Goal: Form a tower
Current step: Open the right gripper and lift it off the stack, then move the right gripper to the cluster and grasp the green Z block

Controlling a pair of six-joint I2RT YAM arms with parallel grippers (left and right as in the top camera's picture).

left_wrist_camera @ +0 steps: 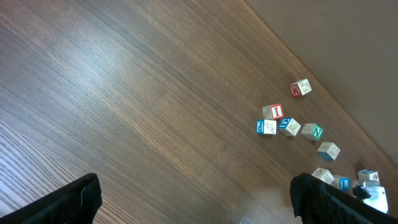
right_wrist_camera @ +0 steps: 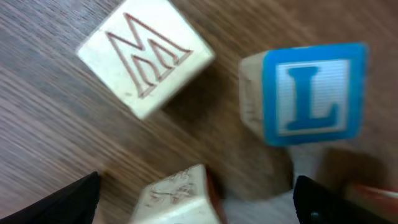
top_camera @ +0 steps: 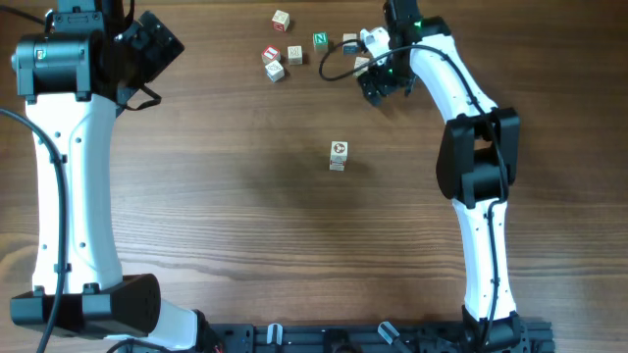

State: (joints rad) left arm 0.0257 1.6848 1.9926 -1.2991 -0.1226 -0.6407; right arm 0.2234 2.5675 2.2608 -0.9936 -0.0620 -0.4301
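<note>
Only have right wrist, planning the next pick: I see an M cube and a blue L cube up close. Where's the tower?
Observer: The tower stands alone mid-table, nearer the arm bases than the right fingers are.
Operator: Left arm in the way?
Observer: No. It is at the far left corner, and the left fingers are open with nothing between them.
Operator: More cubes outside my frame?
Observer: Yes. A green N cube lies just left of your spot, and four loose cubes lie further left.
</note>
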